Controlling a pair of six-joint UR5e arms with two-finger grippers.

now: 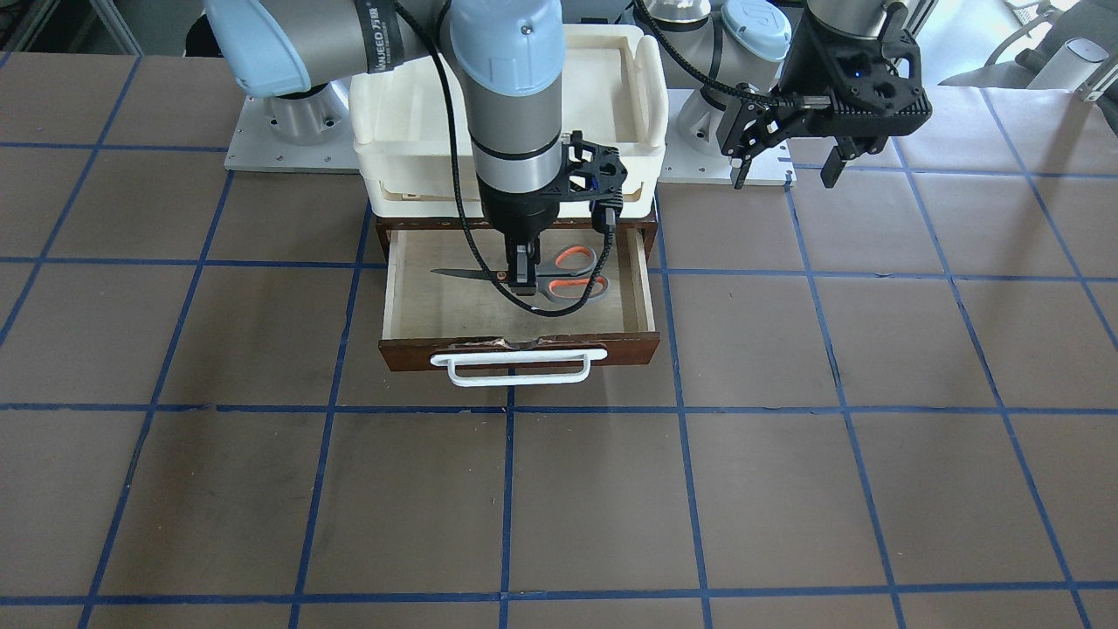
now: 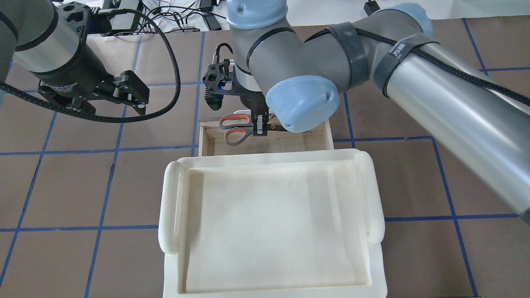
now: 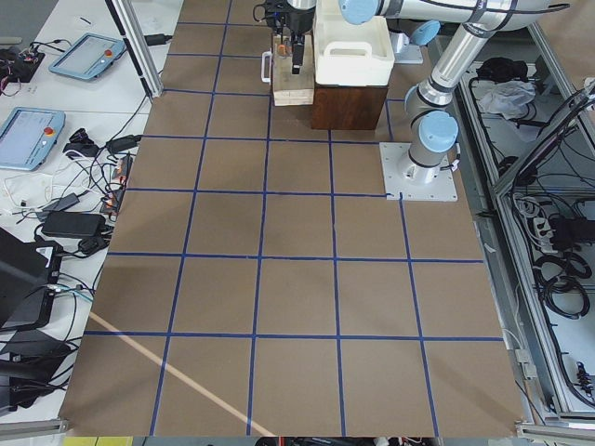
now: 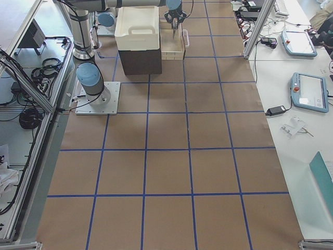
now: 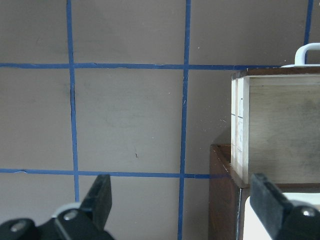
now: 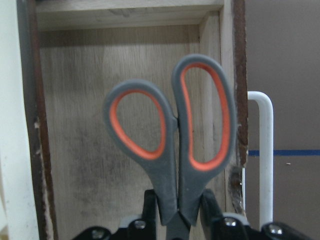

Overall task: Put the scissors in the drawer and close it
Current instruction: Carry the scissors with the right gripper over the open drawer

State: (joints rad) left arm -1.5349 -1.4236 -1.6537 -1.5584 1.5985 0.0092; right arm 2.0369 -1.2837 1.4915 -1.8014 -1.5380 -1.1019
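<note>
1. Drawer (image 1: 419, 353) stands open toward the operators' side. It has a white loop handle (image 1: 515, 369) on its front, and the pale ply floor is showing.
2. Scissors (image 6: 167, 165) are inside the drawer's outline, level, and run across its width. Blades point to the robot's right, grey/orange loops to its left.
3. R gripper (image 1: 522, 284) comes straight down over the drawer w/ fingers clamped on the scissors' shanks just behind the pivot, one finger each side.
4. The scissors don't rest on the drawer floor but hang well above it.
5. Behind the drawer is a dark brown cabinet (image 3: 349, 107) that the drawer sticks out of. A cream-white tray (image 1: 410, 157) sits on top of it.
6. L gripper (image 1: 784, 175) is farthest back, off the cabinet's side on the robot's left and above the table (image 1: 262, 489). Its fingers (image 5: 100, 200) are spread wide w/ nothing btwn them. The wrist view shows only brown tabletop w/ blue grid lines in the gap, plus the drawer's side wall at the edge.
</note>
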